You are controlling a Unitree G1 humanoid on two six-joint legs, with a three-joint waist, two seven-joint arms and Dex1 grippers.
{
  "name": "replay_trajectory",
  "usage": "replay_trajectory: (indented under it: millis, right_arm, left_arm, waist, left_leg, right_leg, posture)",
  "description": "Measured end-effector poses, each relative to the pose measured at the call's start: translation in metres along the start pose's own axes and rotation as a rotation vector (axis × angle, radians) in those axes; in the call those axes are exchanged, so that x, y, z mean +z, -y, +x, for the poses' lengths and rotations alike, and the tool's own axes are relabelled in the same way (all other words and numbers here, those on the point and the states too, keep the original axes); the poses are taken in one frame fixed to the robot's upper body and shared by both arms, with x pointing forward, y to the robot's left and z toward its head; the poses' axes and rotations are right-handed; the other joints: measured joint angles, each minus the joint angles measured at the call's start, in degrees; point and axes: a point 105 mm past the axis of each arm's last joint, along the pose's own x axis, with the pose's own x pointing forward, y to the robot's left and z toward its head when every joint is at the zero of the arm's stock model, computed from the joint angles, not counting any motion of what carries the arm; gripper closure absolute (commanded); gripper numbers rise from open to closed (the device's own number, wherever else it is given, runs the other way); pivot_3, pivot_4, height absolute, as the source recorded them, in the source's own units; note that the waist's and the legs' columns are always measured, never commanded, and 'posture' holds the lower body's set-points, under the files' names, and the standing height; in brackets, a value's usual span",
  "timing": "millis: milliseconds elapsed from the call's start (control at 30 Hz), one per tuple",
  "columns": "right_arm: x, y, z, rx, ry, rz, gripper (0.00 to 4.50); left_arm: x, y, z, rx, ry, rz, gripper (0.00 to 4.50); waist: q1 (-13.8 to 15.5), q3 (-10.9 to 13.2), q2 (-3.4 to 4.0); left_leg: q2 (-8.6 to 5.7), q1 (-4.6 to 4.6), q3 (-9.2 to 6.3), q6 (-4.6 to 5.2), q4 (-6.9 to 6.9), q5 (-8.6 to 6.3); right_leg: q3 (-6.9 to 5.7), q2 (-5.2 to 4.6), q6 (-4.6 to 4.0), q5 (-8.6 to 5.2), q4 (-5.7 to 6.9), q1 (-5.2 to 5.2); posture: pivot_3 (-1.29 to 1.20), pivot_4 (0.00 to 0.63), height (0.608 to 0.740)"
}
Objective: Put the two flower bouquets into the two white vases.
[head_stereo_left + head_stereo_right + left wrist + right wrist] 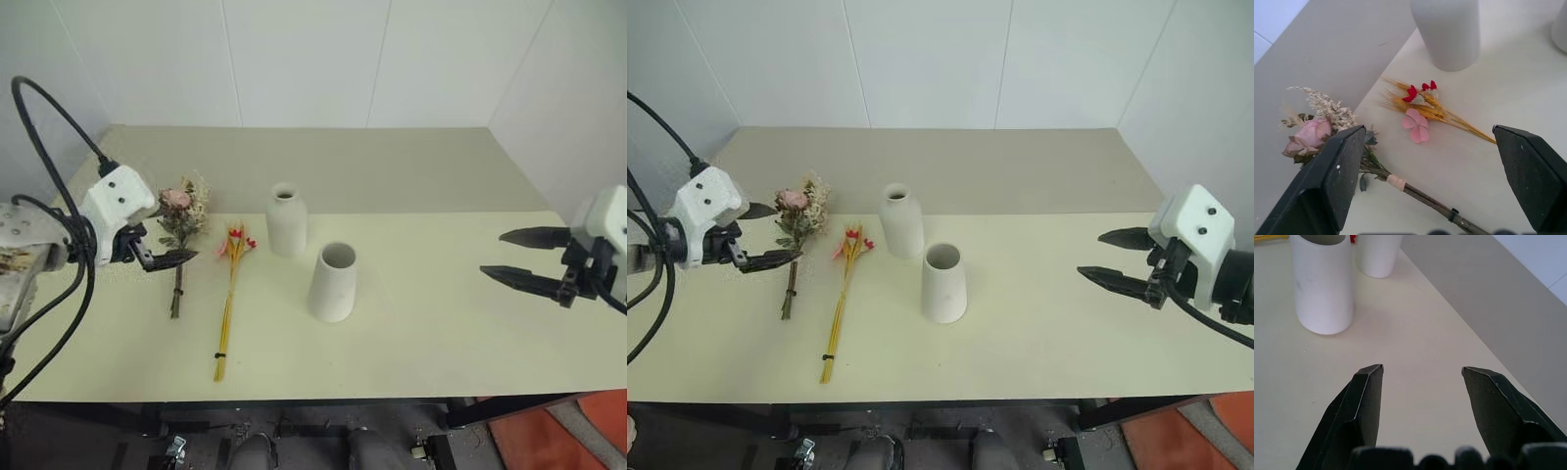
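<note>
The bushy bouquet (180, 220) with a pink bloom lies flat on the table's left side, its stem toward the front edge. Just right of it lies the slim bundle of yellow stalks (229, 294), red tips toward the back. The bottle-shaped white vase (286, 221) stands upright mid-table. The wider tapered vase (333, 282) stands right and in front of it. My left gripper (784, 232) hovers open at the bushy bouquet's left, above its stem, holding nothing. My right gripper (493, 254) is open and empty over the table's right side, well apart from both vases.
The pale yellow table (441, 323) has a darker beige strip (392, 166) along the back, against white wall panels. Bare tabletop lies between the tapered vase and my right gripper. A black cable (44, 127) loops over my left arm.
</note>
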Motion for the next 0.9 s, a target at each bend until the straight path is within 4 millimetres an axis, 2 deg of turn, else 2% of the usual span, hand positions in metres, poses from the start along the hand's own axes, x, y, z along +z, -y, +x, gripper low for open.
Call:
replay_trajectory:
  millis: [500,700,767,900]
  right_arm:
    - [0.001,0.002,0.002,0.01,0.01,0.003,1.39]
    - [0.034,0.007,0.017,0.005,0.107,-0.073,1.39]
    - [0.05,0.005,0.026,0.028,0.151,-0.087,1.39]
    - [0.078,-0.011,0.045,0.129,0.212,-0.13,1.39]
  left_arm:
    - [-0.012,0.006,0.0,-0.013,-0.064,-0.049,0.0]
    - [-0.04,-0.028,0.01,0.205,-0.191,-0.302,0.0]
    - [-0.046,-0.024,0.024,0.204,-0.207,-0.362,0.0]
    - [-0.066,-0.018,0.055,0.233,-0.271,-0.515,0.0]
  waist:
    - [0.0,0.0,0.0]
    - [-0.1,0.0,0.0]
    - [-0.1,0.0,0.01]
    - [0.0,0.0,-0.05]
  left_leg:
    - [0.0,0.0,0.0,0.0,0.0,0.0]
    - [0.0,0.02,-0.06,0.0,0.03,0.01]
    - [-0.02,-0.02,-0.06,0.0,0.03,0.01]
    - [-0.02,-0.17,-0.24,0.0,0.03,0.01]
  right_leg:
    - [0.0,0.0,0.01,0.0,0.01,-0.01]
    - [-0.01,0.05,0.31,-0.15,0.03,0.01]
    - [0.0,0.02,0.0,0.03,0.05,-0.03]
    - [-0.12,0.05,-0.06,0.07,0.05,-0.09]
  posture:
    - [0.0,0.15,0.74]
    - [0.0,0.15,0.74]
    - [0.0,0.15,0.74]
    - [0.0,0.15,0.74]
